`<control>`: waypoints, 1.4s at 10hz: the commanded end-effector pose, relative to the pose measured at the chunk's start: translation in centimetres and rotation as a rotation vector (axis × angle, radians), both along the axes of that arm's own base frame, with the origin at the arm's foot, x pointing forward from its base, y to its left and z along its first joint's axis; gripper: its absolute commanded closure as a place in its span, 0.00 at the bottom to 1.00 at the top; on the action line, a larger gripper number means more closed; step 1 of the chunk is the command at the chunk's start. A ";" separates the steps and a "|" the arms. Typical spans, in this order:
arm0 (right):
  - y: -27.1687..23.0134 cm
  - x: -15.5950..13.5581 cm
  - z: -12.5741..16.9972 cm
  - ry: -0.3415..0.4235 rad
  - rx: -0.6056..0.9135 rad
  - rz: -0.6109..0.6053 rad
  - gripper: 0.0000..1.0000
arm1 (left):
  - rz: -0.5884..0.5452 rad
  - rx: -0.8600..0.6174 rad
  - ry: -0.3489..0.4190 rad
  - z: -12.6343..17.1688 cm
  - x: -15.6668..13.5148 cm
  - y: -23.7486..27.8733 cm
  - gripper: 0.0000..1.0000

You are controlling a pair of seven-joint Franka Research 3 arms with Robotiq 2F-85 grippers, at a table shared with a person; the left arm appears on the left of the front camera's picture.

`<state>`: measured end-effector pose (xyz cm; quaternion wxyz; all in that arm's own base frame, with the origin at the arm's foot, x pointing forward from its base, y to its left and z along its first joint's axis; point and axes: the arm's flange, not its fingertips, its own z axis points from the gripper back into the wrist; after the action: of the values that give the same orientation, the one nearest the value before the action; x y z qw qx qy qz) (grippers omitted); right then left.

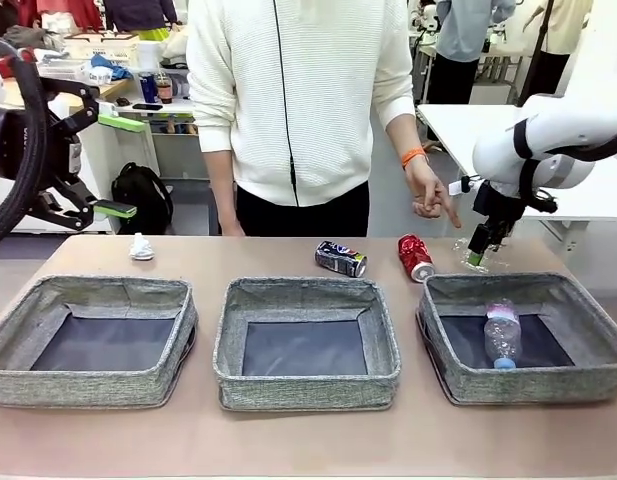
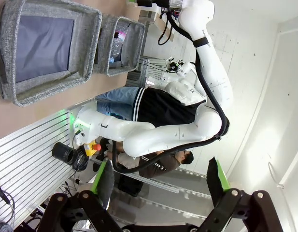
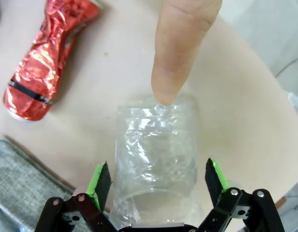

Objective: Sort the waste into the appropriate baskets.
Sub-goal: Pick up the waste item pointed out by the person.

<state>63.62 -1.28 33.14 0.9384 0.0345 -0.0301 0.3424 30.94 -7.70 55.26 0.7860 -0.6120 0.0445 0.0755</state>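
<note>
Clear plastic bag [image 3: 156, 140] inside the wide-spread right gripper [image 3: 157, 166]; person's fingertip [image 3: 168, 82] points at its far rim.

Three grey woven baskets stand in a row: left basket [image 1: 88, 388], middle basket [image 1: 306, 390], right basket [image 1: 533, 385]. A clear plastic bottle [image 1: 502, 333] lies in the right one. On the table behind them lie a white tissue wad [image 1: 141, 247], a dark blue can [image 1: 341, 258] on its side, a crushed red can [image 1: 415, 257], and a crumpled clear plastic bag [image 3: 156, 159].

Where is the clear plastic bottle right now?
In the front view, the clear plastic bottle lies inside the right basket, on its dark bottom; the red can lies just beyond that basket.
</note>
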 end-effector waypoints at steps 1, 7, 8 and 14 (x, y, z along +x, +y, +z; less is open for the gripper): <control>-0.3 0.4 0.3 0.004 -0.007 0.010 0.00 | 0.006 -0.020 0.009 0.3 0.0 -0.2 0.00; -0.1 0.4 -0.3 0.057 -0.016 0.003 0.13 | 0.006 -0.020 0.009 0.3 0.0 -0.2 0.00; -0.1 0.3 -0.3 0.066 -0.015 -0.018 0.20 | 0.006 -0.020 0.009 0.3 0.0 -0.2 0.00; -0.4 0.3 -0.8 0.076 -0.040 -0.051 0.80 | 0.006 -0.020 0.009 0.3 0.0 -0.2 0.00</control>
<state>63.59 -1.59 33.01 0.9423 0.0423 -0.0018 0.3322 30.94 -7.70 55.26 0.7860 -0.6120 0.0445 0.0755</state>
